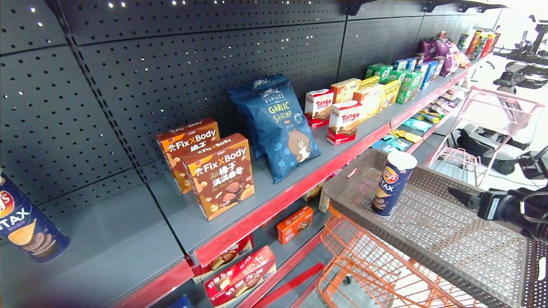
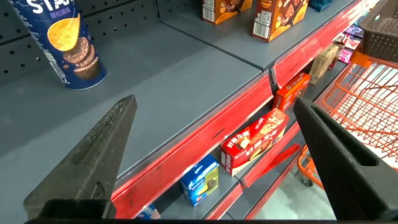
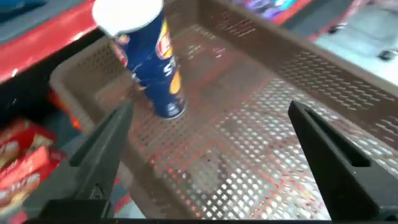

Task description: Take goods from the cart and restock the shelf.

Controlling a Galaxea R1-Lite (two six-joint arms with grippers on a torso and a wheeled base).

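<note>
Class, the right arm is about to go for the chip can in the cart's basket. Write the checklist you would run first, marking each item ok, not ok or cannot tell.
1. Right gripper open: ok.
2. Chip can upright, lid on: ok.
3. Basket floor bare around the chip can: ok.
4. Chip can between the right fingers: not ok; it stands ahead of them, apart.
5. Free room on the shelf beside the shelved can: ok.
6. Left gripper open, holding nothing: ok.
</note>
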